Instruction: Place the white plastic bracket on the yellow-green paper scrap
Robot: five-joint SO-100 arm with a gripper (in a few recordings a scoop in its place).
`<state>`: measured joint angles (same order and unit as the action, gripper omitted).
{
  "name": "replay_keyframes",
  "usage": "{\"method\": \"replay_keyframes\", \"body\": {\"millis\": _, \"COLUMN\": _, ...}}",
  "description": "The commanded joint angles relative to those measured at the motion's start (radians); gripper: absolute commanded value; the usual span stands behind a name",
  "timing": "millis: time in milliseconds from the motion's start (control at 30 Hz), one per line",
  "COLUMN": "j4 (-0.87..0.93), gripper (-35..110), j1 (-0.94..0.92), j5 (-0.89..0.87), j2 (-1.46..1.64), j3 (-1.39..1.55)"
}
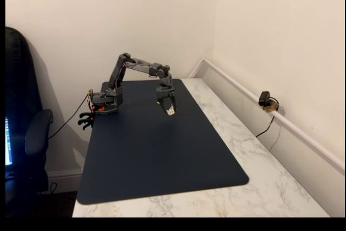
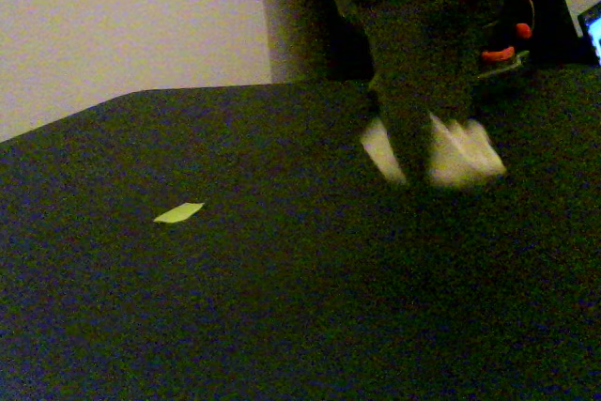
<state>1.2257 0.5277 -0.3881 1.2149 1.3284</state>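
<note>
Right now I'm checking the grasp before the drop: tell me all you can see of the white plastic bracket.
The white plastic bracket looks cream-white, smooth and irregular, blurred in the close fixed view. It sits at the tip of the dark end effector, which points down over the dark mat, pale parts showing either side of a finger. It sits well apart from the yellow-green paper scrap.

A mat (image 1: 162,155) is laid on the tabletop (image 1: 270,182), which is set into a wall corner. The arm's base (image 1: 105,104) is mounted at the mat's far left edge in a fixed view, and the claw (image 1: 170,110) is held over the mat's far part, to the right of the base. The bracket (image 2: 460,157) is seen at the claw's tips. The paper scrap (image 2: 178,213) is lying flat on the mat, well apart to the bracket's left. A chair (image 1: 24,133) is placed left of the tabletop.
</note>
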Motion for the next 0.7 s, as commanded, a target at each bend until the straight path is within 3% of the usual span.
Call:
{"method": "replay_keyframes", "body": {"millis": 0, "j4": -0.044, "gripper": 0, "j1": -0.044, "j5": -0.008, "j2": 0.255, "j3": 0.107}}
{"method": "replay_keyframes", "body": {"millis": 367, "j4": -0.163, "gripper": 0, "j1": -0.318, "j5": -0.057, "j2": 0.537, "j3": 0.472}}
{"method": "replay_keyframes", "body": {"millis": 667, "j4": -0.275, "gripper": 0, "j1": -0.503, "j5": -0.118, "j2": 0.554, "j3": 0.617}}
